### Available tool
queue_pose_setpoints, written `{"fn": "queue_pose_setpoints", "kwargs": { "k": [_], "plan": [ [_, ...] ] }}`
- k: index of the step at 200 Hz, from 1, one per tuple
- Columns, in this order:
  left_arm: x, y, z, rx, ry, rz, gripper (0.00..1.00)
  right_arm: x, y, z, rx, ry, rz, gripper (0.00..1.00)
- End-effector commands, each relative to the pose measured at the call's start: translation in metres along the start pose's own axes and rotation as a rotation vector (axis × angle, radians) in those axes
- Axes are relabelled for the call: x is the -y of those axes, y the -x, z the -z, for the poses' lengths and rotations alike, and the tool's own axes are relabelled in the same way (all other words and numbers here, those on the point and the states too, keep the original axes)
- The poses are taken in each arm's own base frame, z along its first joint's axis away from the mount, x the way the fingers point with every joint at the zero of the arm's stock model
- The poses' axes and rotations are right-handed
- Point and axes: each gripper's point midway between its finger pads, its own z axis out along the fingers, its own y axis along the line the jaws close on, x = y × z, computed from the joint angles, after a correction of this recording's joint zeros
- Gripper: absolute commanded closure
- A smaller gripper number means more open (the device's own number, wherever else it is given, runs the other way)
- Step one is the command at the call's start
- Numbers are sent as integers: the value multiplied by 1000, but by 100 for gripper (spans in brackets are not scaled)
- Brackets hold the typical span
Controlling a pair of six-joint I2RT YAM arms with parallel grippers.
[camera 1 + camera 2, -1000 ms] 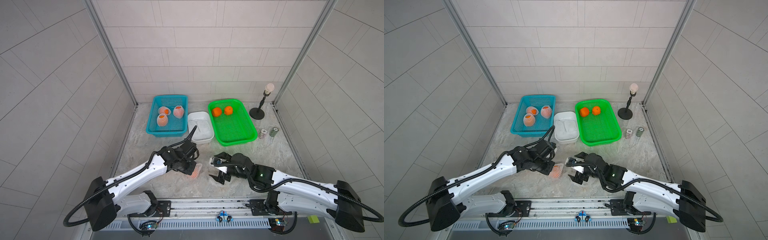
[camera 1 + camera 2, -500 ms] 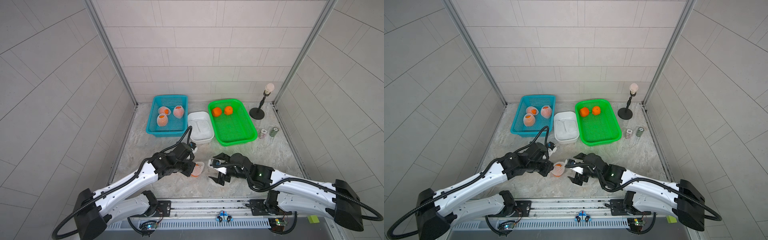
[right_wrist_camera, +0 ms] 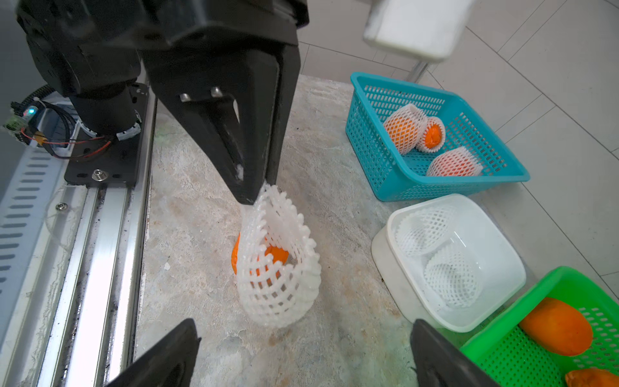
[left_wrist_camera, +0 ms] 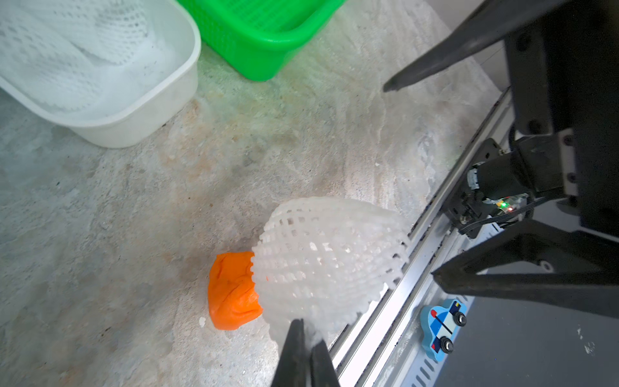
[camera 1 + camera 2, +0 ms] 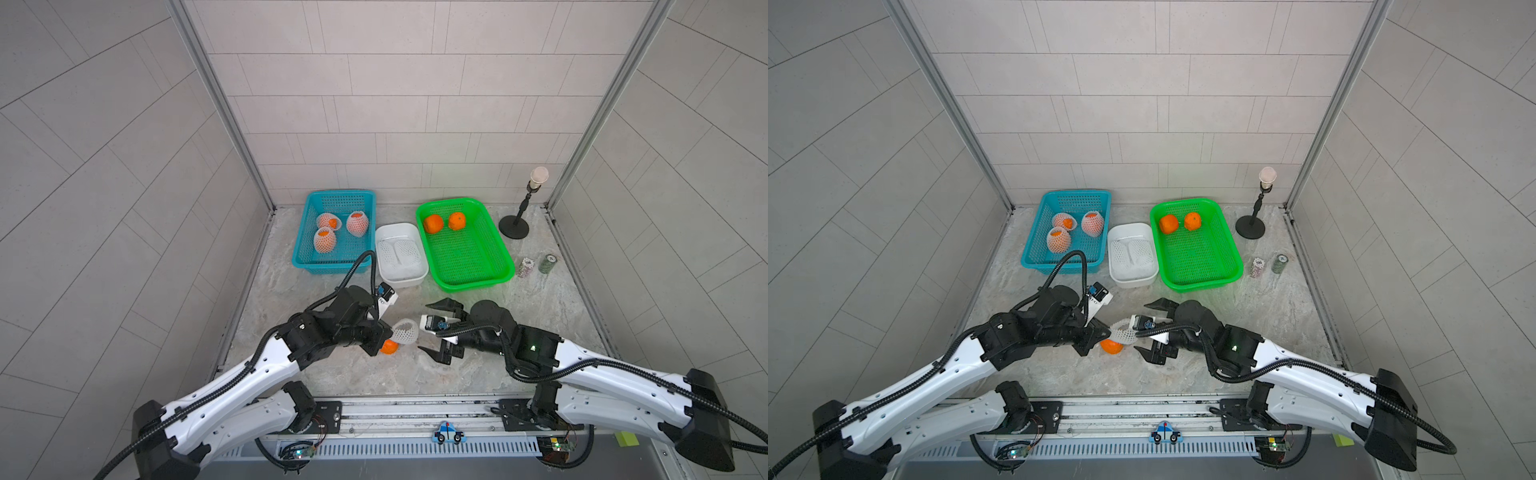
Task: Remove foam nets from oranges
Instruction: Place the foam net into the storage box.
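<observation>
Your left tool [image 4: 306, 331] pinches the foam net [image 4: 328, 254], right tool [image 5: 423, 327] spread; loose orange [image 4: 231, 291] may roll to front edge of bench [image 5: 540, 299]

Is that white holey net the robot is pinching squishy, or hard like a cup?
Probably squishy: the white foam mesh net bends out of round where the left end effector pinches its edge. Likely very light too, since it hangs from that one small pinch.
</observation>
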Motion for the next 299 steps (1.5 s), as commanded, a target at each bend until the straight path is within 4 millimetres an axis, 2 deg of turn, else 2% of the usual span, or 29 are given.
{"fn": "queue_pose_setpoints", "kwargs": {
  "k": [1, 55, 86, 127, 143, 148, 157, 165, 215, 224, 248, 258, 261, 274, 299],
  "plan": [
    [16, 7, 5, 66, -87, -85, 100, -2, 24, 5, 100, 33, 27, 0],
    [34, 17, 11, 129, -186, -112, 100, -4, 24, -4, 117, 62, 8, 2],
    [36, 22, 15, 155, -192, -110, 100, -14, 24, -7, 119, 132, 2, 10],
    [31, 36, 17, 232, -160, -95, 100, -17, 18, -6, 97, 152, -21, 21],
    [34, 42, 17, 263, -176, -85, 100, -17, 16, -5, 86, 155, -30, 39],
    [35, 43, 17, 269, -180, -84, 100, -16, 15, -5, 83, 154, -32, 50],
    [36, 45, 18, 273, -184, -84, 100, -15, 15, -5, 77, 147, -35, 76],
    [36, 45, 18, 272, -186, -84, 100, -12, 14, -4, 74, 132, -37, 88],
    [32, 47, 17, 280, -160, -83, 100, -4, 13, 3, 70, 77, -50, 90],
    [30, 47, 17, 281, -147, -80, 89, -3, 12, 4, 64, 72, -61, 91],
    [18, 54, 21, 305, -78, -47, 40, 6, 8, 6, 18, 29, -128, 96],
    [11, 57, 22, 319, -36, -22, 25, 15, 5, 8, -15, -20, -174, 99],
    [11, 61, 30, 350, -27, -17, 22, 17, 3, 9, -29, -34, -187, 100],
    [-1, 68, 39, 400, 39, 27, 10, 31, 0, 13, -68, -94, -233, 100],
    [-20, 78, 49, 468, 133, 120, 0, 68, -4, 21, -137, -242, -362, 100]
  ]
}}
